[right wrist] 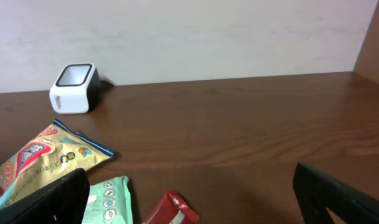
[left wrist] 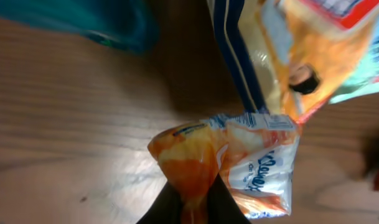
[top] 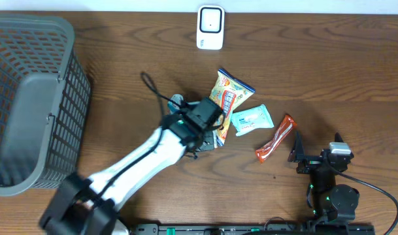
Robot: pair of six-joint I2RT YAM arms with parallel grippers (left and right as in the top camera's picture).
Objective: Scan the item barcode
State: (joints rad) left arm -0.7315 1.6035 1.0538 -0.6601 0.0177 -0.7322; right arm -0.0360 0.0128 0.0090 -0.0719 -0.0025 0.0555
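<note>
Overhead, the scanner (top: 210,27) stood at the far edge of the table (top: 329,72), about midway along it. A basket (top: 29,98) filled the far left corner. Near the table's middle lay a snack bag (top: 232,96), with wipes (top: 252,120) just beside it on the right and a slanted wrapper (top: 276,138) further right. The left arm reached in from the near edge. The left gripper (top: 214,134) sat at the snack bag's near end, over a small packet (top: 219,138) of which only a bit showed. The right gripper (top: 315,147) was by the near right part of the table, just beside the wrapper but not touching it.

Left wrist view: the two dark fingers (left wrist: 229,205) were pinched tight on the crumpled orange end of the packet, whose white and orange body spread out beyond them over the wood. The packet was lifted off the table. The snack bag met the packet's far edge. A blurred teal shape (left wrist: 83,18) sat at the upper left.

Right wrist view: the fingers (right wrist: 338,196) stood spread wide with nothing between them. The scanner was at the far edge, off to the left. The snack bag, wipes and wrapper lay low on the left, close to the left finger.
</note>
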